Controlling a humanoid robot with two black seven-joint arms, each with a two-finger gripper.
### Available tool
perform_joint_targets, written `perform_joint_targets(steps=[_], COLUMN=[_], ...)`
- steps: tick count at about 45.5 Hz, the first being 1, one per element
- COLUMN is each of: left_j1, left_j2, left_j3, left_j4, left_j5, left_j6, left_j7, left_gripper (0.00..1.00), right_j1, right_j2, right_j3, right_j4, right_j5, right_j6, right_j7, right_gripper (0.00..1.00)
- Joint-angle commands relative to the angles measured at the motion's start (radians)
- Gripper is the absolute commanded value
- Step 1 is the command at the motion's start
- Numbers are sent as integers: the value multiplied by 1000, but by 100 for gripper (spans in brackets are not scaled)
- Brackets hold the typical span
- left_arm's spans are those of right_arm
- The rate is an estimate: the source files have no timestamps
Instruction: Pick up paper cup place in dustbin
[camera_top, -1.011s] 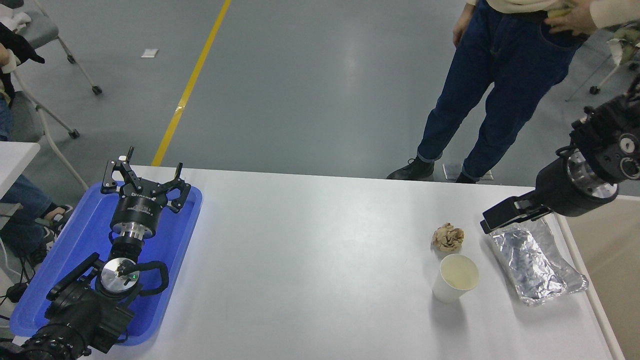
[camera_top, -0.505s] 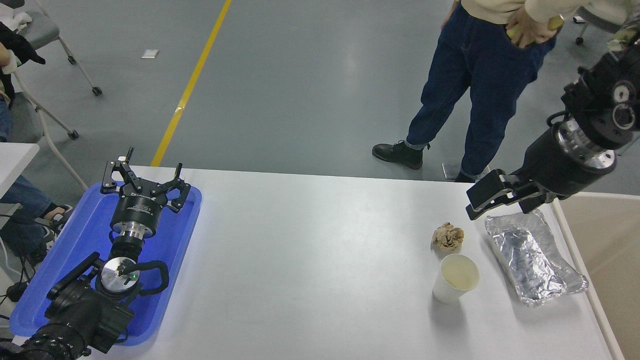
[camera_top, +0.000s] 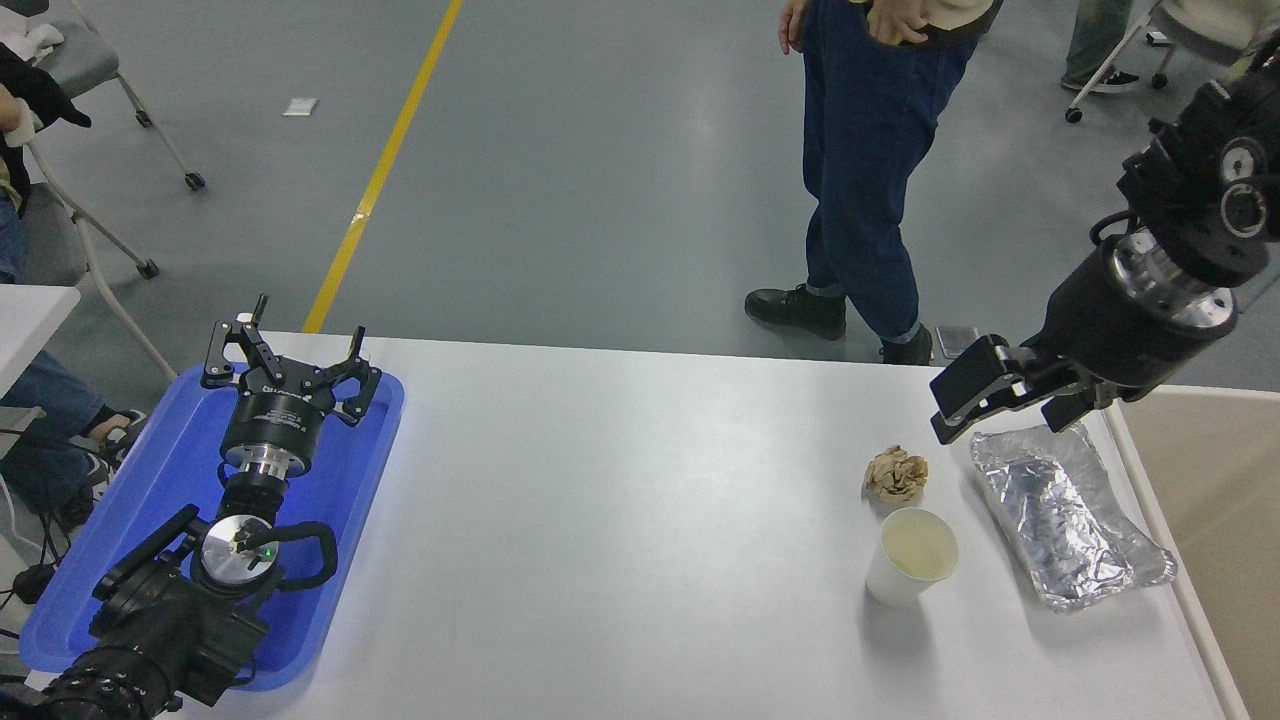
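Observation:
The white paper cup (camera_top: 910, 556) stands upright on the white table (camera_top: 620, 520) at the right, empty, with a cream inside. My right gripper (camera_top: 993, 412) hangs open and empty above the table's far right, over the far end of the foil tray, behind and to the right of the cup and apart from it. The beige dustbin (camera_top: 1220, 500) shows at the right edge, beyond the table's side. My left gripper (camera_top: 285, 345) is open and parked over the blue tray at the lower left.
A crumpled brown paper ball (camera_top: 896, 474) lies just behind the cup. A crinkled silver foil tray (camera_top: 1070, 520) lies to the cup's right. A flat blue tray (camera_top: 150, 500) sits at the left. A person (camera_top: 870, 170) stands beyond the far edge.
My right gripper has risen and shifted left and farther back, still empty. The person behind the table has walked to the left. The cup has not moved.

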Motion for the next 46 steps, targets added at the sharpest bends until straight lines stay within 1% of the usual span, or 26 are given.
perform_joint_targets(steps=[1, 12, 23, 28, 37, 46], left_j1=[0, -2, -2, -2, 0, 0], left_j2=[-1, -1, -1, -1, -1, -1], left_j3=[0, 0, 0, 0, 0, 0], left_j4=[0, 0, 0, 0, 0, 0], left_j5=[0, 0, 0, 0, 0, 0], left_j6=[1, 1, 1, 1, 0, 0], left_j7=[0, -1, -1, -1, -1, -1], left_gripper=[100, 100, 100, 100, 100, 100], right_j1=[-86, -224, -443, -569, -704, -794], right_j2=[4, 3, 40, 41, 36, 40], right_j3=[-6, -1, 68, 105, 108, 109], right_j4=[-22, -43, -174, -250, -344, -393], right_j5=[-8, -17, -26, -75, -181, -192], right_j6=[-71, -199, -319, -383, -426, -482], right_j7=[0, 0, -6, -6, -6, -9], right_gripper=[100, 100, 100, 100, 100, 100])
